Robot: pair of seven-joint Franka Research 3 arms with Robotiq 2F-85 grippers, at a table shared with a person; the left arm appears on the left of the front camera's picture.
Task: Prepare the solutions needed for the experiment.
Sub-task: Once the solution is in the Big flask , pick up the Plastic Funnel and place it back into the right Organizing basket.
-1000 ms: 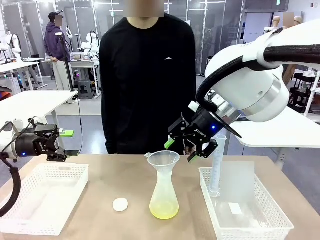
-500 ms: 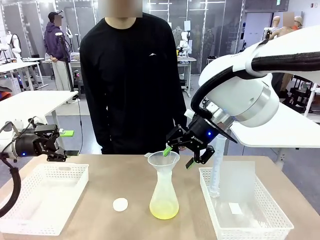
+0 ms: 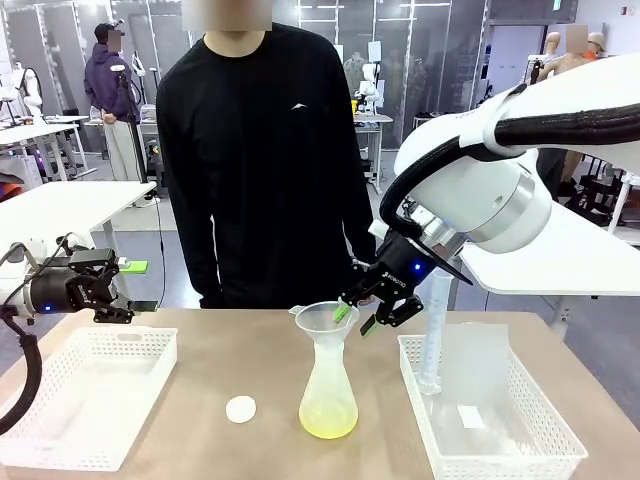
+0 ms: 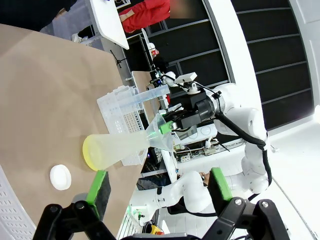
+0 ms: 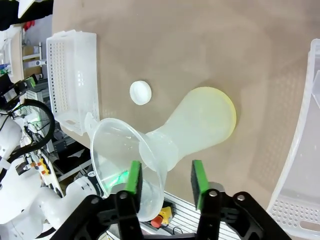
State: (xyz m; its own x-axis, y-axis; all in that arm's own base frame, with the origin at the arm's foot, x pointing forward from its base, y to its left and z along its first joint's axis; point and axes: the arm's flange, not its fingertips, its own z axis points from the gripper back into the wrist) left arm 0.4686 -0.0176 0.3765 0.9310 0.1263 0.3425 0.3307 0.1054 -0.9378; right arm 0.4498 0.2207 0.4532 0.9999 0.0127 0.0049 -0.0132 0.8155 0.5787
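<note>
**Solutions in the flask's base, funnel rim between parted jaws**

Pooled as a shallow yellow-green layer in the bottom of the frosted flask, upright on the table. Topped with a clear funnel, stem down in the flask's neck. Straddled at the funnel's rim, on the flask's right, by the right gripper: jaws part-way apart, one green pad seen through the funnel wall, the other outside it with a gap showing, so not clamped. Just left of the flask, on the tabletop, a small white cap. Farther left of the flask, a white basket, and above its far edge the left gripper, jaws wide apart and holding nothing. Right of the flask, a second white basket with a clear measuring cylinder standing at its far corner. Behind the flask, across the table, a person in a black top, standing.
</note>
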